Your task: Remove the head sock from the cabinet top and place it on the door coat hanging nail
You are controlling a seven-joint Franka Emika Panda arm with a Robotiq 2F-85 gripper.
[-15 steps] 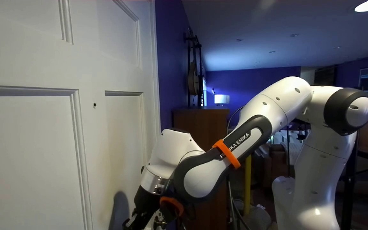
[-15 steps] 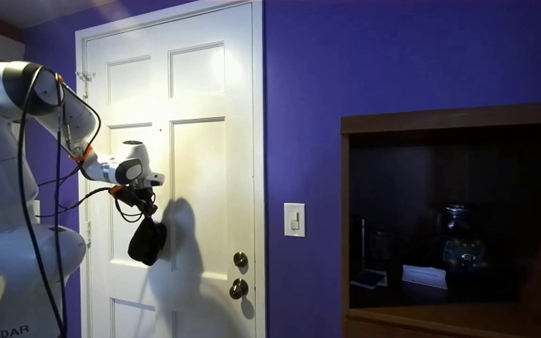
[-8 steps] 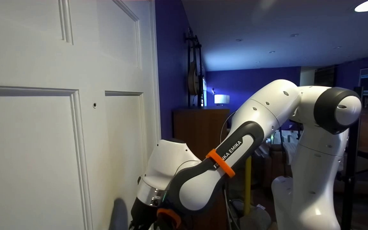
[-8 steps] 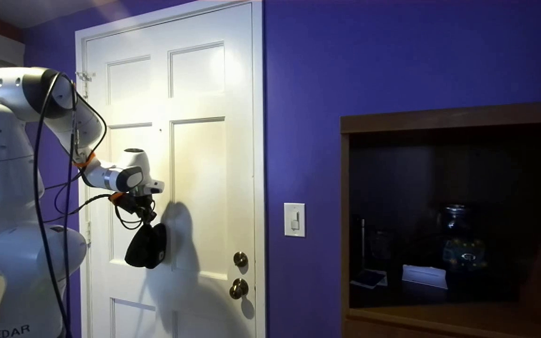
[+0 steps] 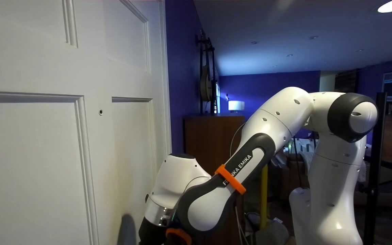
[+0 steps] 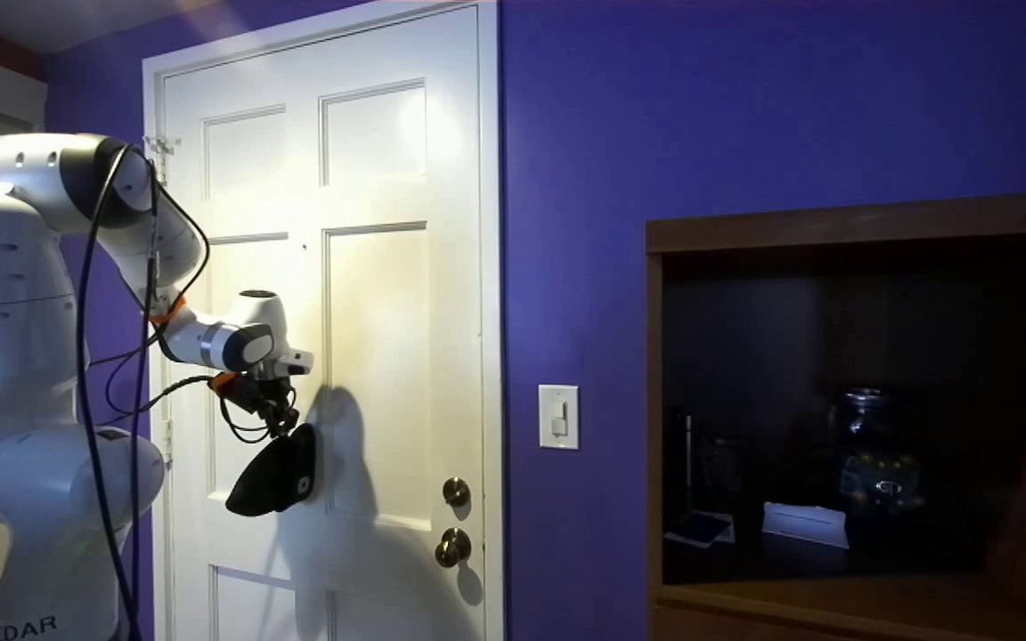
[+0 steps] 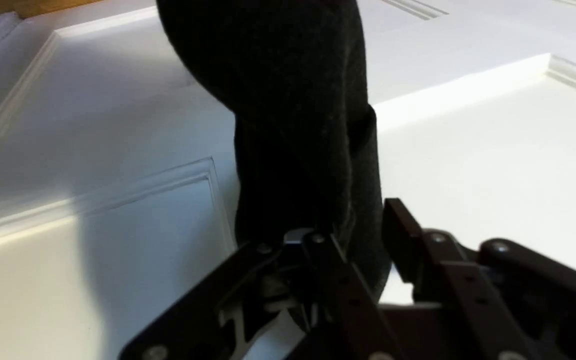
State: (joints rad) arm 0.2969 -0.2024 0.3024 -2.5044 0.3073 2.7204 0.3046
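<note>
Just below the gripper (image 6: pixel 282 422), in an exterior view, a black head sock (image 6: pixel 268 476) hangs in mid-air in front of a white panelled door (image 6: pixel 379 329). Its long axis slants: the upper end sits at the gripper, on the side nearer the door, and the body runs downward to the picture's lower left, finishing in a rounded, drooping end. The edge facing the door stands nearly upright, with a small white mark (image 6: pixel 303 485) low on it. Whether the cloth touches the door cannot be told.

In the wrist view, the fingers (image 7: pixel 400 235) are opening, with the fabric between them near the bottom of the picture; from there the head sock stretches upward, its long axis close to vertical, leaning a little left and widening until the upper edge of the frame cuts it off.

The white arm (image 5: pixel 206 212) reaches down in front of the door in both exterior views. To the right, a metal doorknob (image 6: pixel 453 547) sits under a round lock (image 6: pixel 456 491); beyond, a light switch (image 6: pixel 558 417) is on the purple wall (image 6: pixel 575 223), and a wooden cabinet (image 6: pixel 834 227) stands well apart.
</note>
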